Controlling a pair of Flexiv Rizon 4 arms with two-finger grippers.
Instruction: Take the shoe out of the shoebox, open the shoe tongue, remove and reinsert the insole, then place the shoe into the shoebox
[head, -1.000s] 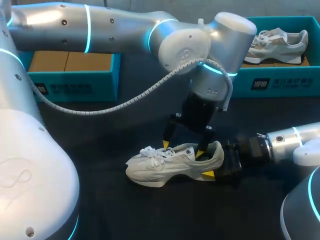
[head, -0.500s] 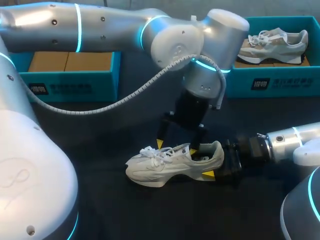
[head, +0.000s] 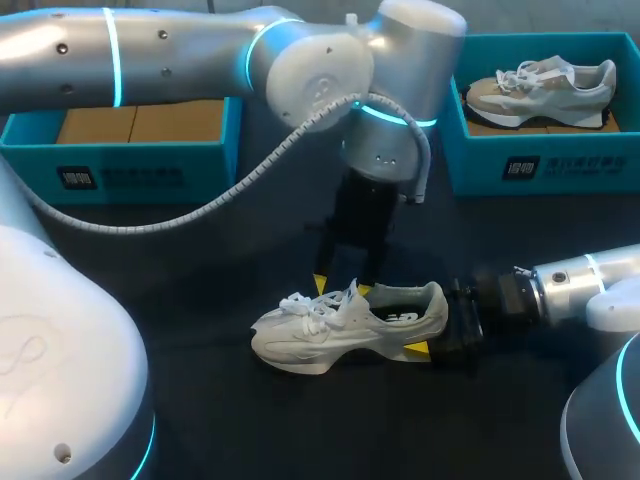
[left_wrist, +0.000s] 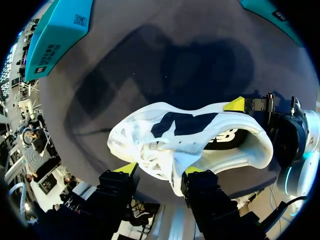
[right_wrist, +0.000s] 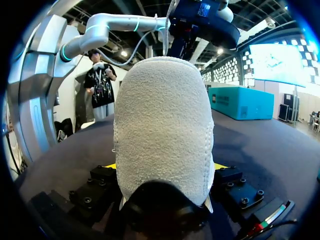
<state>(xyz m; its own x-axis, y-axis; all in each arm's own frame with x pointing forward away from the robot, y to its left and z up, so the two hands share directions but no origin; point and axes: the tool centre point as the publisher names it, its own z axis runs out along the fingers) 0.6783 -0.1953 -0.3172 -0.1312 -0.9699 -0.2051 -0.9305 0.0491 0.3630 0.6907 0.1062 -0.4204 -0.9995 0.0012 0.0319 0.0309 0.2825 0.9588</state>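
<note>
One white sneaker lies on the table, right jaws clamped on its heel, left jaws apart astride the lifted tongue, so closing them to pull the tongue open likely comes next.

Glossy silver arms, glowing cyan joint rings, ribbed grey cable, black left claw, yellow tips

Shoe heel fuzzy matt suede; left arm glossy silver; table matt black.
</note>
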